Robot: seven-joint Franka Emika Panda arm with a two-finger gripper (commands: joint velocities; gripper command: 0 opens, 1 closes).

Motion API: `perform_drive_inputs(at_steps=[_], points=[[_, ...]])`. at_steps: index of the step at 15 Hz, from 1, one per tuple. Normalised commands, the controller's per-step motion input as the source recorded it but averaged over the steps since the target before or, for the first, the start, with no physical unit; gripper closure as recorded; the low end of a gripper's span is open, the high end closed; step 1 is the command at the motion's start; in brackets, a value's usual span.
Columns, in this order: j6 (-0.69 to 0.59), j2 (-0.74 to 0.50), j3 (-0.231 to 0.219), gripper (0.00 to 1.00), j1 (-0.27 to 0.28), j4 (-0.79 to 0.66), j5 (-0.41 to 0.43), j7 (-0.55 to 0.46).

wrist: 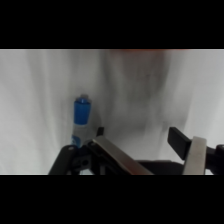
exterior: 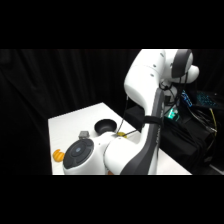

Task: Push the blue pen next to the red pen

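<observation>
The white arm (exterior: 145, 120) filled most of the side view, folded low over the white table (exterior: 70, 122) so that its wrist and its dark round joint cap (exterior: 78, 152) sat near the front of the worktop and hid much of the surface. Behind the arm, toward the worktop's far edge, stood a small dark bowl (exterior: 104, 126), and just beside it a slim yellowish stick-like thing (exterior: 123, 134) poked out from behind the arm's body (what it was could not be made out). A small grey block (exterior: 83, 134) lay just behind the joint cap, and an orange-yellow fruit (exterior: 58, 155) sat at the worktop's near left edge, close to the arm. The gripper itself was hidden in this view. In the wrist view, the blue pen (wrist: 82, 117) lay on the bare white worktop, its blue cap pointing away from the camera and its paler barrel running back toward the gripper's black linkage. The gripper (wrist: 145, 145) stood spread, its two fingers well apart; the left finger (wrist: 117, 157) was just beside the pen's near end, though whether it touched could not be told, and the right finger (wrist: 195, 155) was well clear of it. The red pen showed in neither view.
</observation>
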Motion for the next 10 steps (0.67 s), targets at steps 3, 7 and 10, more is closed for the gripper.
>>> perform_drive_inputs(at_steps=[3,7,10], points=[[0.08,-0.01,-0.014,0.0,-0.085,0.05,0.113,-0.08],[0.06,0.0,-0.01,0.0,-0.083,0.04,0.12,-0.11],[0.08,-0.04,-0.043,0.0,-0.077,-0.02,0.097,-0.13]])
